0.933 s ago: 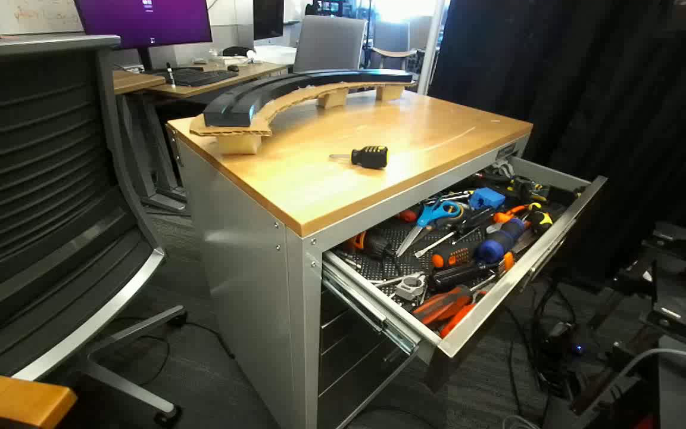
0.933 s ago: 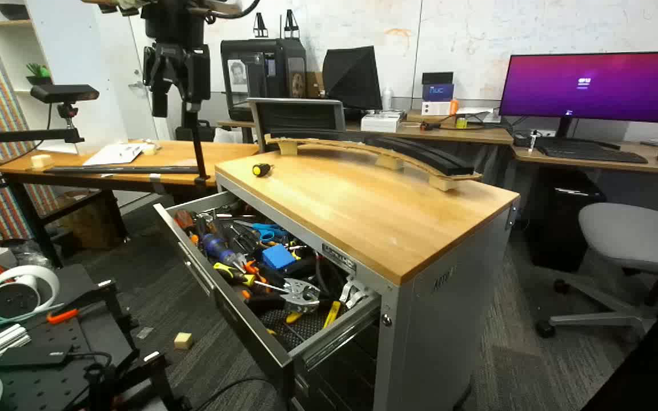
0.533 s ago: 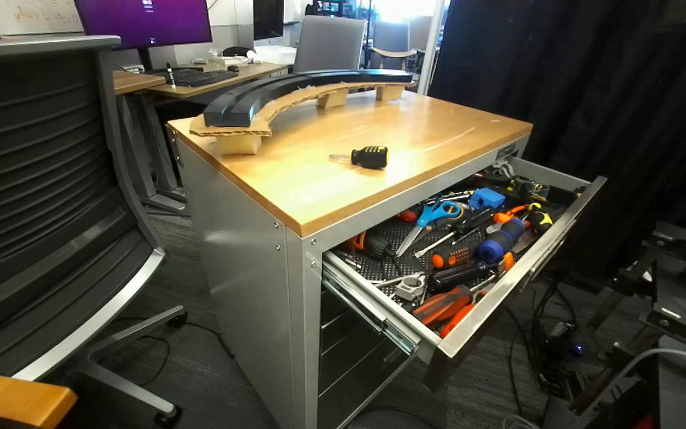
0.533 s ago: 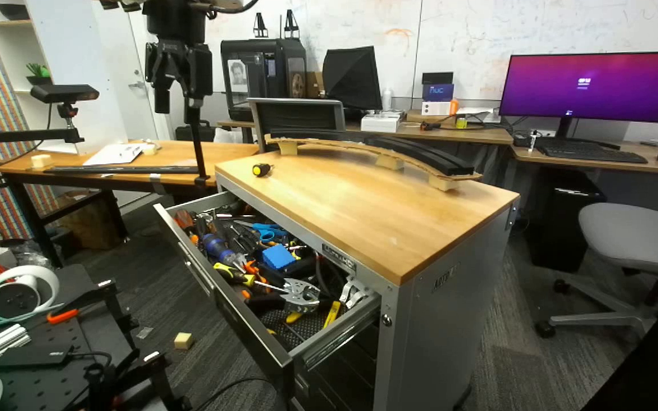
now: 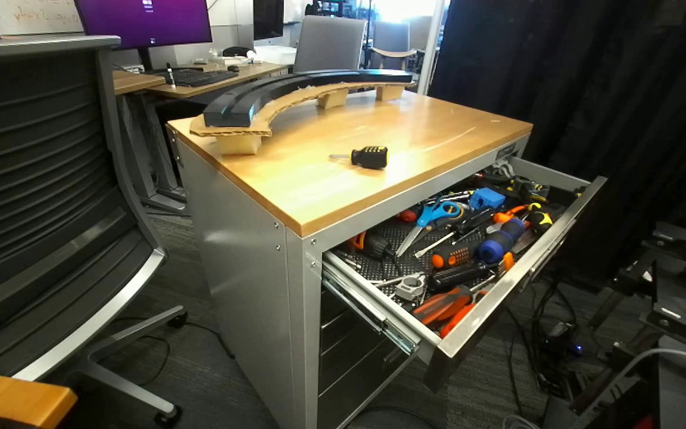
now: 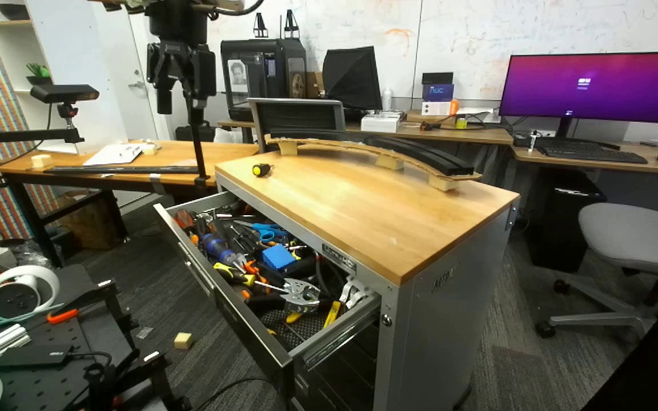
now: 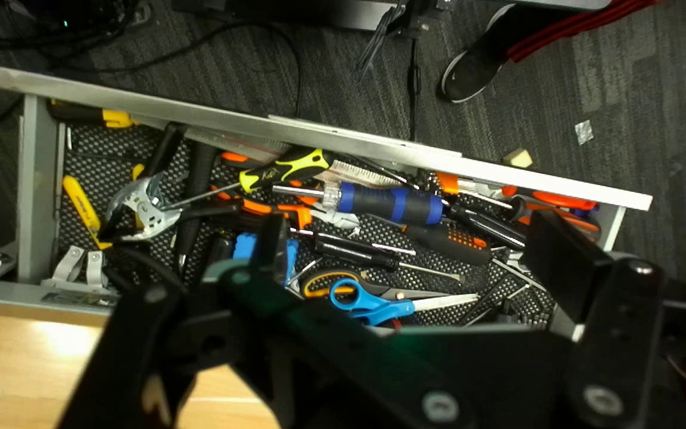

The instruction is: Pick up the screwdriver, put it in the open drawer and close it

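Note:
The screwdriver is a stubby black tool with yellow marks, lying on its side on the wooden worktop near its front edge. The screwdriver shows in both exterior views (image 5: 370, 157) (image 6: 261, 169) and is out of view in the wrist view. The light-grey top drawer (image 5: 523, 266) is pulled out and full of tools; it also shows in an exterior view (image 6: 224, 287) and in the wrist view (image 7: 343, 136). My gripper (image 6: 181, 107) is open and empty, high above the cabinet. In the wrist view its spread fingers (image 7: 417, 247) appear over the drawer, with only tools beneath.
A curved black piece on cardboard and wooden blocks (image 5: 233, 113) stands along the worktop's back edge. The drawer holds blue scissors (image 7: 379, 304), a blue-black screwdriver (image 7: 390, 202) and pliers. A camera on a stand (image 6: 66, 93) is beside the arm. Chairs (image 5: 51, 179) stand near.
My gripper has moved slightly to the right in an exterior view, staying open. The screwdriver and the drawer have not moved.

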{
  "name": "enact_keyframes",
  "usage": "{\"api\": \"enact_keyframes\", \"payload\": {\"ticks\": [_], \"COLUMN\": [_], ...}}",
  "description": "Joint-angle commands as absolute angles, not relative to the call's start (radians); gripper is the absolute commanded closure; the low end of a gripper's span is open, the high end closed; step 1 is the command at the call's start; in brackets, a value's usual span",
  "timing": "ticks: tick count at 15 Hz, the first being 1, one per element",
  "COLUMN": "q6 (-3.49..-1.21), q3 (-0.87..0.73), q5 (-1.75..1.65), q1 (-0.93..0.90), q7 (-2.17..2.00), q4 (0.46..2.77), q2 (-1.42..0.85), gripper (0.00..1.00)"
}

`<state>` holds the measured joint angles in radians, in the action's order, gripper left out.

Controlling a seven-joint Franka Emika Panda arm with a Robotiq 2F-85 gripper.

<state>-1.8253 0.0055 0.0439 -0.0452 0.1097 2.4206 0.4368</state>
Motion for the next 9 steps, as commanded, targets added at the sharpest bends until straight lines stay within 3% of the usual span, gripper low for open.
{"api": "enact_keyframes", "payload": {"ticks": [1, 9], "q6": [-1.924, -1.938], "q3": [0.005, 0.082], "q5": [0.070, 0.044], "q1": [-0.091, -0.160], "q7": [0.238, 0.380], "q4": [2.259, 1.873], "q2": [0.223, -0.229], "gripper": [0.00, 0.00]}}
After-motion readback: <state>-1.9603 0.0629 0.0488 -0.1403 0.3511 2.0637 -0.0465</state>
